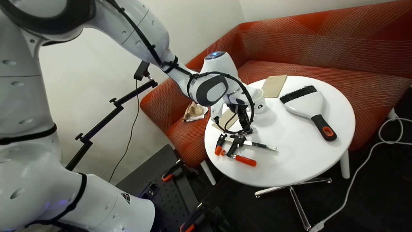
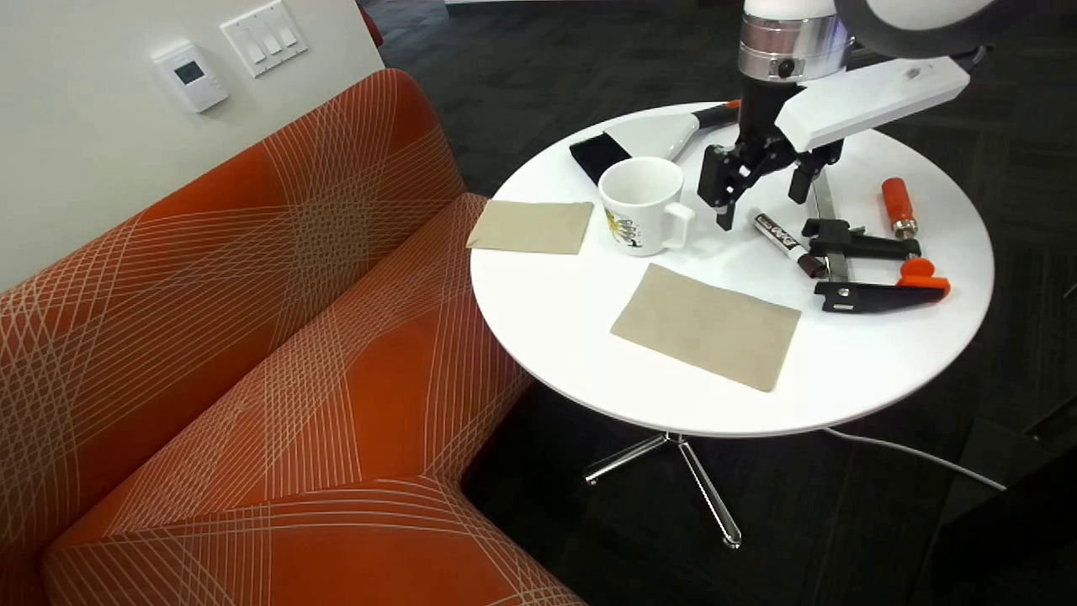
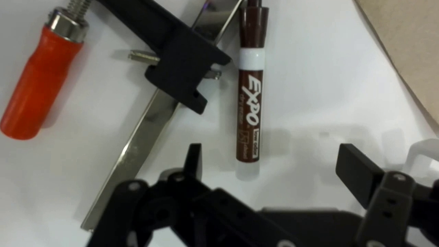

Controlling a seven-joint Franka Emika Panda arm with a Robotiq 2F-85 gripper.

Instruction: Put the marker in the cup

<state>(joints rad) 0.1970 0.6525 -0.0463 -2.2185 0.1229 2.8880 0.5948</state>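
The marker [image 3: 249, 113], dark brown with a white Expo label, lies on the table in the wrist view. In an exterior view the marker [image 2: 784, 240] lies beside a clamp, its cap end against the clamp's bar. The white cup [image 2: 641, 206] stands upright with its handle toward the gripper. It also shows in an exterior view [image 1: 260, 104], partly behind the arm. My gripper [image 2: 762, 204] is open and empty, above the table beside the marker. In the wrist view the marker's lower end points between the open fingertips [image 3: 271, 161], nearer the left finger.
A clamp [image 3: 187, 65] with red handles lies right by the marker. Two tan flat pieces [image 2: 707, 326] [image 2: 532, 227] lie near the cup. A white brush [image 1: 305, 104] lies on the round white table [image 1: 289, 164]. A red sofa [image 1: 322, 42] borders the table.
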